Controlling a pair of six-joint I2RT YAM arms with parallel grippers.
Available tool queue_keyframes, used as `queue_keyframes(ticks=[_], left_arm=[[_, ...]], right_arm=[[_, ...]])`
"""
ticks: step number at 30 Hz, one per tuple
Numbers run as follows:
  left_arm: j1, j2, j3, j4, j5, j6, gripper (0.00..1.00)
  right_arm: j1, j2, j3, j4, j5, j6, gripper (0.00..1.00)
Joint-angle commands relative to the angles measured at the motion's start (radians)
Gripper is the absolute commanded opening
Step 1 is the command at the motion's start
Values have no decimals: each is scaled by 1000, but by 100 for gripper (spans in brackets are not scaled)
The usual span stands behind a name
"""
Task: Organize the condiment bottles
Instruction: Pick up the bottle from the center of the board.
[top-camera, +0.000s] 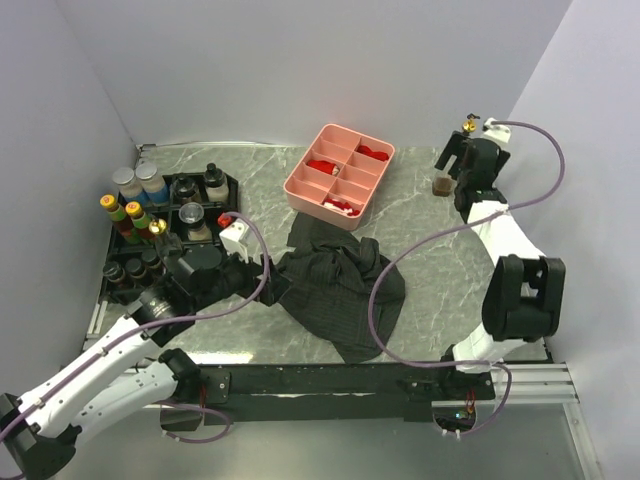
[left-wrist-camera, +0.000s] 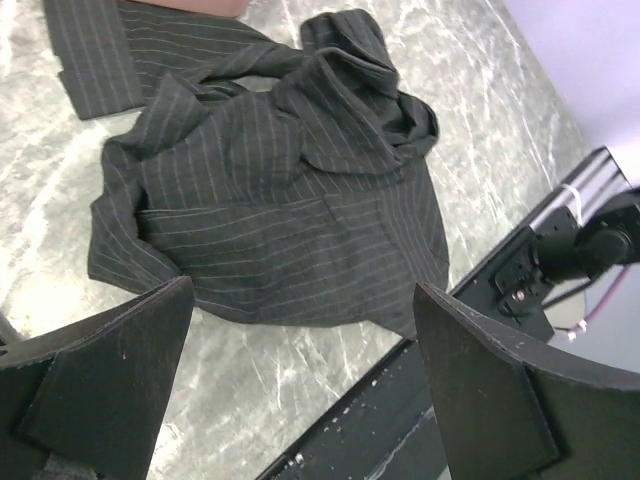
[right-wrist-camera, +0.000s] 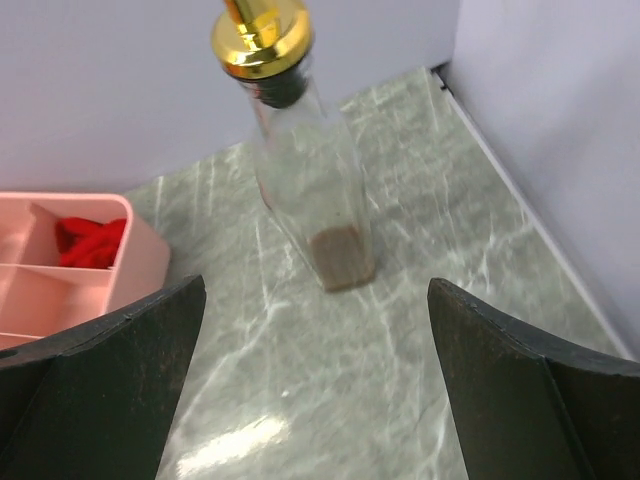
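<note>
1. The right tool (right-wrist-camera: 315, 400) has its fingers spread wide with nothing between them. Straight ahead of the gap, not yet inside it, a clear bottle (right-wrist-camera: 310, 190) with a gold cap (right-wrist-camera: 262, 38) stands upright on the bench (right-wrist-camera: 420, 300).
2. I'd say the step in hand is closing in on this lone bottle to pick it up. To do it well, the tool should ease straight forward until both fingers flank the glass body, and only then squeeze.
3. The body looks square-sided, so the pads should meet two opposite flat faces, around the middle rather than up at the narrow neck.
4. It is tall and slim with little weight at the bottom. A nudge from one finger before the other arrives would likely tip it, so it should sit centred in the gap before the fingers close.
5. To the tool's left sits the pink tray (right-wrist-camera: 140, 260); to its right the wall is near, leaving little room to swing.
6. The right arm is stretched far out to the back corner, wrist angled down at the bottle.
7. The left tool (left-wrist-camera: 300, 390) is also spread and empty, facing a dark striped cloth (left-wrist-camera: 270, 190). That arm is folded beside the black tray (top-camera: 232, 182), where the other bottles (top-camera: 140, 200) stand.
</note>
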Motion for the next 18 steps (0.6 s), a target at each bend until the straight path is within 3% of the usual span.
queue_keyframes(ticks=[1, 9, 18], left_arm=[[-15, -53, 17, -2, 39, 6, 97], [-19, -129, 9, -3, 27, 9, 96], [-19, -176, 9, 0, -7, 13, 96]], right_arm=[[-10, 76, 65, 181, -78, -169, 100], [-20, 220, 140, 272, -103, -322, 100], [-33, 349, 255, 261, -120, -336, 100]])
